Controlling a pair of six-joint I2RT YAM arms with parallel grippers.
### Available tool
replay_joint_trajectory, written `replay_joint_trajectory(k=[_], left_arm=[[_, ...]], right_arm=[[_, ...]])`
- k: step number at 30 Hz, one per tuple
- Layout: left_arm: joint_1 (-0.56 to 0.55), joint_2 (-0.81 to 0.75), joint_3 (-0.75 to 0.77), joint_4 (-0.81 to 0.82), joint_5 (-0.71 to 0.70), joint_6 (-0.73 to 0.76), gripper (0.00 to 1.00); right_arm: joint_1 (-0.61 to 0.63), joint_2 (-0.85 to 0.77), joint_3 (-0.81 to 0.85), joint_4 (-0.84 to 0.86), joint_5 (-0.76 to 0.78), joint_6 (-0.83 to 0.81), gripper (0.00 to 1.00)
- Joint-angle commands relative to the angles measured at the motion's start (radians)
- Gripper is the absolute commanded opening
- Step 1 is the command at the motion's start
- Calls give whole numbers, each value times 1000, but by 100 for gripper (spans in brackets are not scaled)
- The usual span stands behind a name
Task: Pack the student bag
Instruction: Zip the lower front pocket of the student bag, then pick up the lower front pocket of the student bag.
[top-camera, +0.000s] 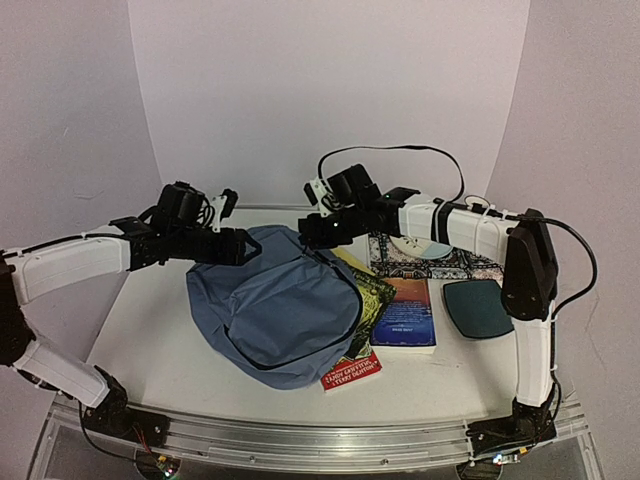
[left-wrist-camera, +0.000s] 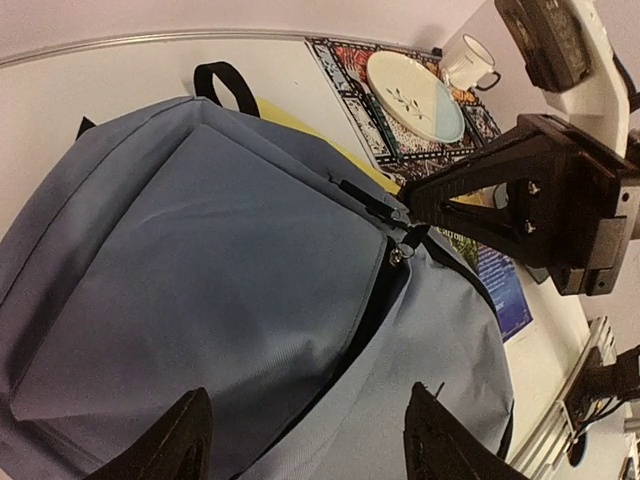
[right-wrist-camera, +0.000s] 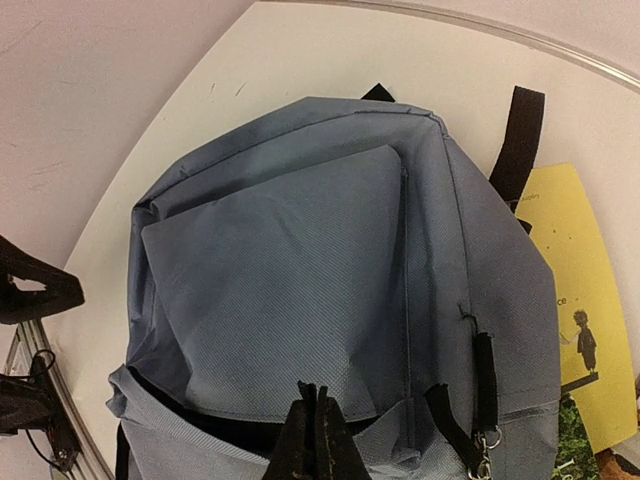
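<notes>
Blue bag (top-camera: 272, 318) lies partly unzipped, books (top-camera: 408, 312) unpacked beside it. Right claw (right-wrist-camera: 317, 398) seemingly pinches its opening; left claw (left-wrist-camera: 308, 400) hangs spread.

Saw white lettering on the red book (top-camera: 352, 370), at five o'clock from the student bag (top-camera: 275, 310), too blurred to read. Made out nothing else.
</notes>
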Motion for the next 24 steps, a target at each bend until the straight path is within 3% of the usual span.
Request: replay_joint_trajectory(k=[1, 8, 16, 19, 21, 24], left_arm=[[-31, 91, 111, 47, 26, 163, 68], [-110, 219, 197, 47, 0, 306, 68], [-176, 327, 253, 47, -177, 337, 67], [-182, 356, 264, 49, -231, 341, 59], [-186, 370, 268, 48, -232, 345, 47], [-202, 396, 275, 49, -246, 344, 22]], right_arm=[[7, 7, 36, 17, -21, 18, 0], [7, 9, 36, 17, -25, 30, 0], [9, 12, 31, 17, -26, 39, 0], [10, 12, 27, 42, -25, 39, 0], [9, 12, 28, 42, -24, 39, 0], [9, 12, 26, 42, -12, 38, 0]])
